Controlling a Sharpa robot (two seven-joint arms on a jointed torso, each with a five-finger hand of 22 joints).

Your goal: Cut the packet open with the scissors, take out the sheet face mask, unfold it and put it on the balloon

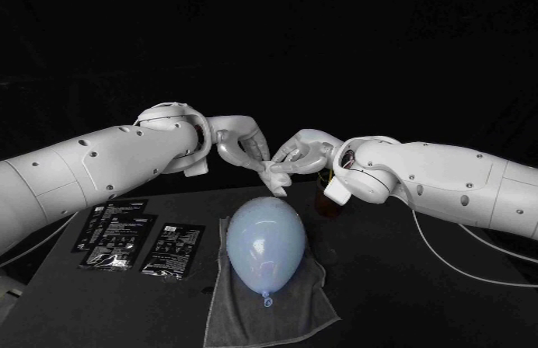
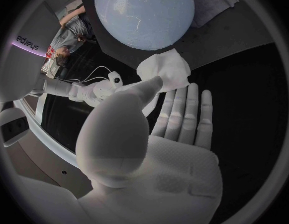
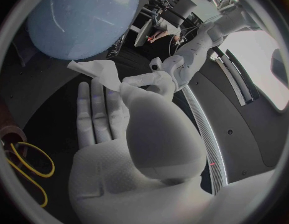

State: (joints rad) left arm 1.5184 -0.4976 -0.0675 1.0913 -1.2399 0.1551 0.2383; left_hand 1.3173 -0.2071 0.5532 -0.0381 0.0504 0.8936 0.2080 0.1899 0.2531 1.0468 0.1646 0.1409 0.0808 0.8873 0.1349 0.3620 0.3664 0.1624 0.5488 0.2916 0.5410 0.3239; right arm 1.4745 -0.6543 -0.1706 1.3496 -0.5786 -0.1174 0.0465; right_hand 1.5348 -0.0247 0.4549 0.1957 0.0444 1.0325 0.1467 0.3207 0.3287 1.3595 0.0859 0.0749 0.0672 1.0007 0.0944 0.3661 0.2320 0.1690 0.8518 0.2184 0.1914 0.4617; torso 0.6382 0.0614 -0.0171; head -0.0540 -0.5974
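Note:
A pale blue balloon point(image 1: 266, 241) lies on a grey towel point(image 1: 301, 301) in the middle of the black table. Above its far end my left hand point(image 1: 239, 147) and right hand point(image 1: 302, 152) meet, fingertips together. Between them hangs a small, crumpled white sheet mask point(image 1: 276, 180), still folded. In the left wrist view the thumb of the left hand point(image 2: 158, 134) touches the mask point(image 2: 164, 70) over the balloon point(image 2: 144, 15). In the right wrist view the right hand point(image 3: 133, 129) pinches the mask point(image 3: 94, 72) beside the balloon point(image 3: 76, 20).
Three black packets point(image 1: 126, 239) lie flat at the table's left, beside the towel. A small brown object point(image 1: 329, 202) with yellow loops point(image 3: 27, 170) next to it sits under my right forearm. The table's front edge runs close below the towel.

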